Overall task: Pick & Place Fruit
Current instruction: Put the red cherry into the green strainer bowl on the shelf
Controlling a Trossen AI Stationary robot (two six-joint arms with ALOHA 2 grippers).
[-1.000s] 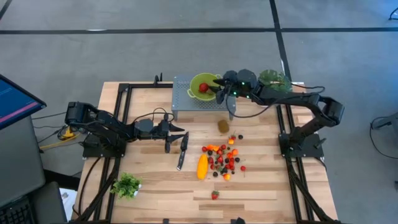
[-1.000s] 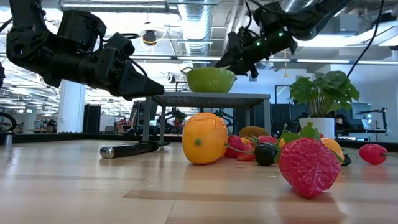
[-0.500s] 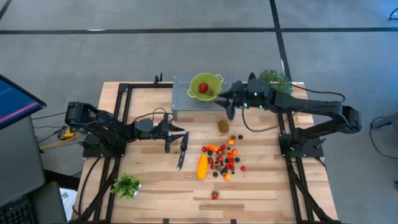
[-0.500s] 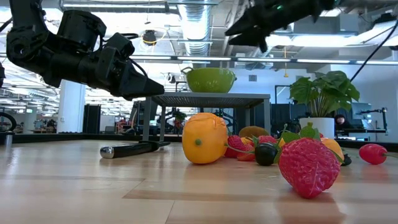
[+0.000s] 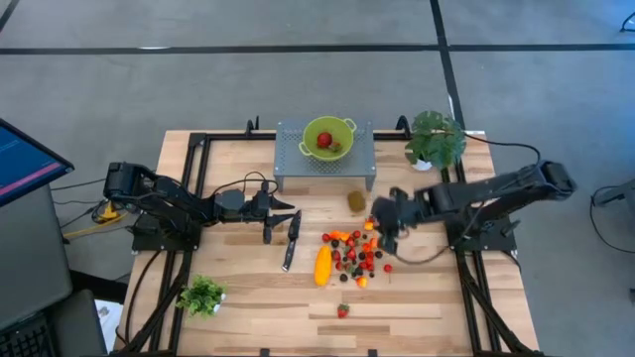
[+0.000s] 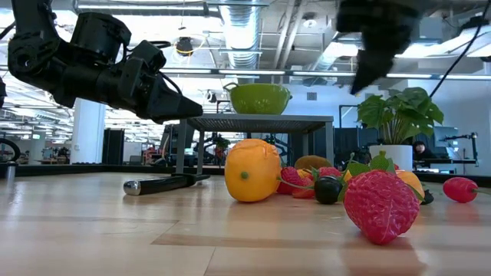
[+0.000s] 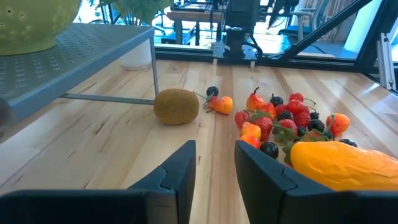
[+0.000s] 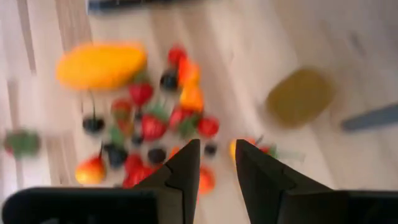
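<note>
Fingers of your right gripper (image 8: 217,163) stand a narrow gap apart with nothing between them, above the upper right edge of the heap of small red, orange and dark toy fruit (image 5: 355,253). A brown oval kiwi (image 5: 356,201) lies just beyond, apart from the heap, and the long yellow-orange fruit (image 5: 322,265) bounds its left side. Bare wooden table (image 5: 437,297) opens toward the front. Your left gripper (image 5: 283,224) waits, slightly parted and empty, beside the black-handled knife (image 5: 291,241).
</note>
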